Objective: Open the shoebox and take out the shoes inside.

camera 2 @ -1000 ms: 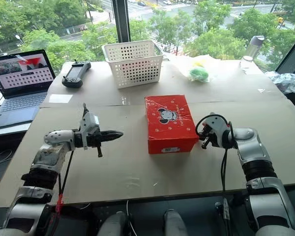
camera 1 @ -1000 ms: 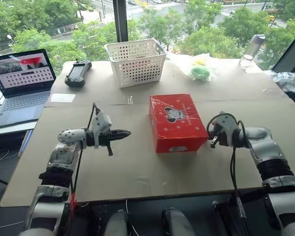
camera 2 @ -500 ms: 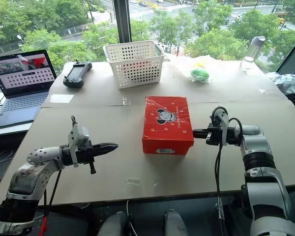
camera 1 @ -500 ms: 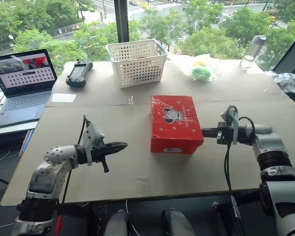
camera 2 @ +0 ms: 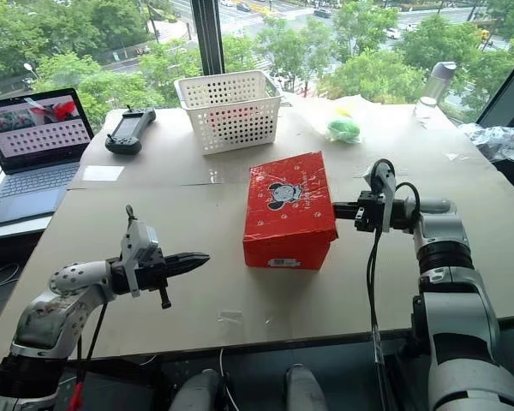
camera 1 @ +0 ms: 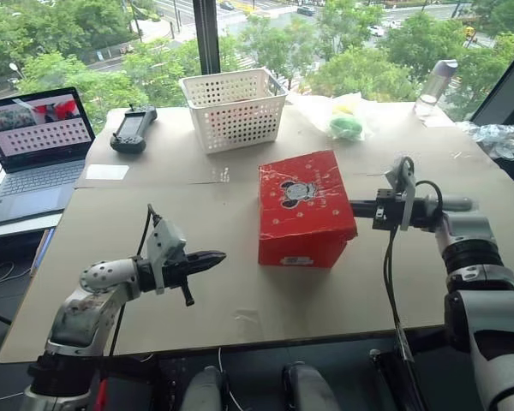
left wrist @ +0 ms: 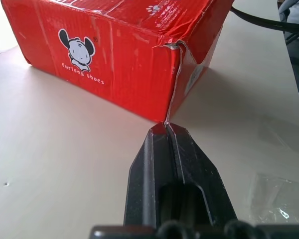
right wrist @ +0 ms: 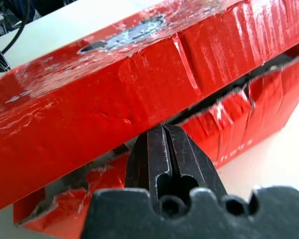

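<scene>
Looks like office or lab test space, upper floor. Big window (camera 1: 240,26) behind table (camera 1: 240,291), trees and street below. Tabletop covered in taped cardboard sheets. Open laptop (camera 1: 34,145) on side desk at left, handheld controller (camera 1: 133,128) near it. White basket (camera 1: 234,107), water bottle (camera 1: 434,86), plastic bags (camera 1: 343,116) at far edge.

Bright window daylight — sharp views, soft shadows.

Both head views look forward and down over the counter (camera 1: 240,282), sharing the shoebox (camera 1: 304,210). Each wrist view looks along its claw, close to that box from opposite sides.
</scene>
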